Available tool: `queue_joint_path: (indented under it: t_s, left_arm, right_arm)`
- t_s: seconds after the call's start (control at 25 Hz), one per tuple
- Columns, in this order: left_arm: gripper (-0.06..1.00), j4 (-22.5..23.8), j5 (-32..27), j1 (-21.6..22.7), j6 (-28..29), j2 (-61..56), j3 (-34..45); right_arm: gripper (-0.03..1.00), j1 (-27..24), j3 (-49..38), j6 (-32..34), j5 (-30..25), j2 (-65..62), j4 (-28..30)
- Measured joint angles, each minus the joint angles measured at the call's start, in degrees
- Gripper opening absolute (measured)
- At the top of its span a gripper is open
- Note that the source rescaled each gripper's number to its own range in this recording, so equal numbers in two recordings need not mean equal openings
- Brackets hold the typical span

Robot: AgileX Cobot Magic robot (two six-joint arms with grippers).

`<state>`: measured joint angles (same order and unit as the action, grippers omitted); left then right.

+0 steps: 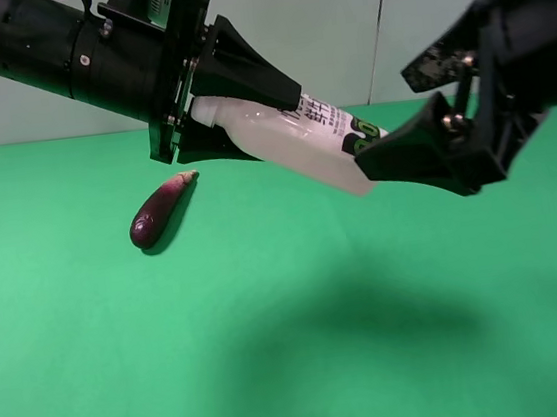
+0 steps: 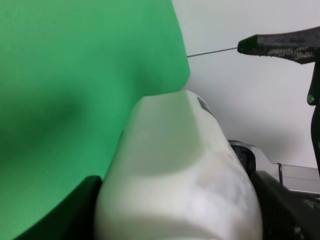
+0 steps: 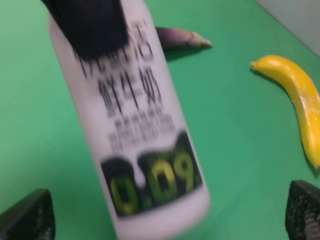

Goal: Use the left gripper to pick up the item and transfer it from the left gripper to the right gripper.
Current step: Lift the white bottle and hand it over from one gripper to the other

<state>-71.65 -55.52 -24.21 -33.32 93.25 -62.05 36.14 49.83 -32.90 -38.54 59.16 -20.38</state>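
The white bottle (image 1: 301, 140) hangs tilted in the air above the green table, cap end toward the left arm. My left gripper (image 1: 274, 128) is shut on its upper half; the left wrist view shows the bottle (image 2: 175, 175) filling the space between the jaws of that gripper (image 2: 180, 212). My right gripper (image 1: 389, 120) is open, with its jaws still short of the bottle's base. In the right wrist view the labelled base (image 3: 145, 150) sits ahead of the fingertips of the right gripper (image 3: 165, 215), apart from both.
A purple eggplant (image 1: 158, 212) lies on the green table (image 1: 275, 350) at the left, under the left arm. A yellow banana (image 3: 295, 95) lies on the table in the right wrist view, and the eggplant (image 3: 180, 37) shows there too. A pale wall stands behind the table.
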Motion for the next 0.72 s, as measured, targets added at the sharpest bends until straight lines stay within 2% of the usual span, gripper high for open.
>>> queue_joint_path:
  t_s: [0.36,0.72]
  left_arm:
    - [0.0,0.0,0.0,0.0,0.0,0.0,0.0]
    - [0.0,0.0,0.0,0.0,0.0,0.0,0.0]
  right_arm:
    - [1.0,3.8,5.2,-1.1,-1.3,9.1,0.8]
    - [1.0,4.0,5.3,-1.5,0.5,14.1,1.0]
